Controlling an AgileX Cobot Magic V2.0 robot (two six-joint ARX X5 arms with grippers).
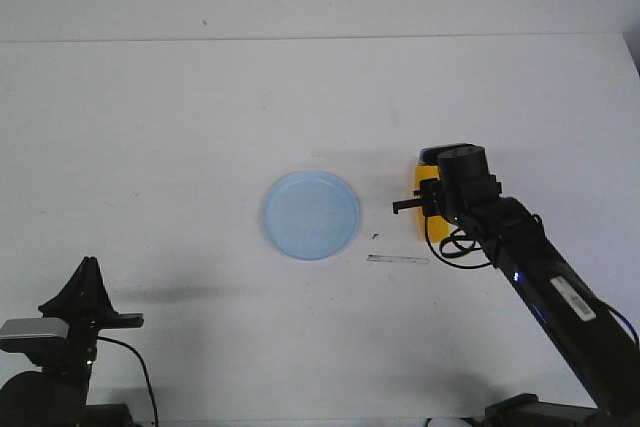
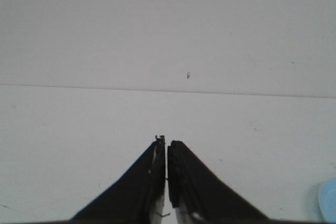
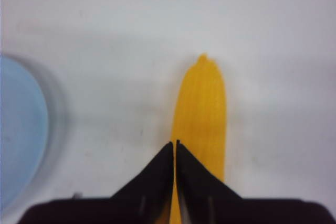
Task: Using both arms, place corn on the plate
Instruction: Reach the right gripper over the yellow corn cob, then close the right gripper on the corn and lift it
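Observation:
The yellow corn [image 1: 421, 183] lies on the white table just right of the pale blue plate [image 1: 311, 214], and my right arm's wrist hides most of it. In the right wrist view the corn [image 3: 202, 103] runs lengthwise away from the fingers, pointed end far, and the plate [image 3: 18, 129] is beside it. My right gripper [image 3: 174, 142] is shut and empty, over the corn's near end [image 1: 432, 197]. My left gripper [image 1: 88, 265] is shut and empty at the table's near left, far from both. In the left wrist view [image 2: 167, 142] its fingers touch.
A small grey strip [image 1: 397, 259] and a dark speck [image 1: 374, 236] lie on the table between the plate and my right arm. The table's far edge [image 1: 300, 39] meets a white wall. A sliver of the plate [image 2: 329, 201] shows in the left wrist view.

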